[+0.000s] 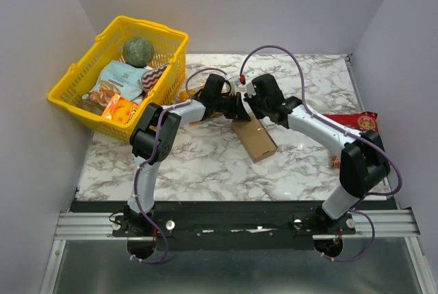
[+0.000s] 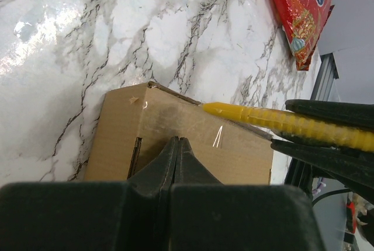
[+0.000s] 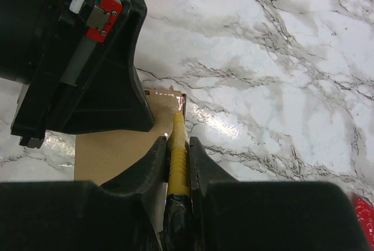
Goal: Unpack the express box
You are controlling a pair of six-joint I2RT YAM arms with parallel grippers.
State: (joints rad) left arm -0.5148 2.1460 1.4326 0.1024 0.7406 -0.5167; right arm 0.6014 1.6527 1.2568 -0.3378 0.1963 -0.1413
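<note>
The express box (image 1: 254, 139) lies mid-way across the marble table (image 1: 205, 164); the left gripper (image 2: 177, 145), fingers shut on nothing, seems to pin its top steady; the right gripper (image 3: 176, 152) clamps a yellow cutter (image 2: 263, 118), tip at the box's edge, likely to slit it.

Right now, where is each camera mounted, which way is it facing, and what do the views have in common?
Top external: above and behind the bases, looking down on the marble table; both arms show, meeting over the express box.
Left wrist: on the left arm, looking past the shut left gripper onto the box; red snack bag beyond.
Right wrist: looking along the right gripper, shut on a yellow tool at the box edge.
Shared: both wrist views show box and tool.
</note>
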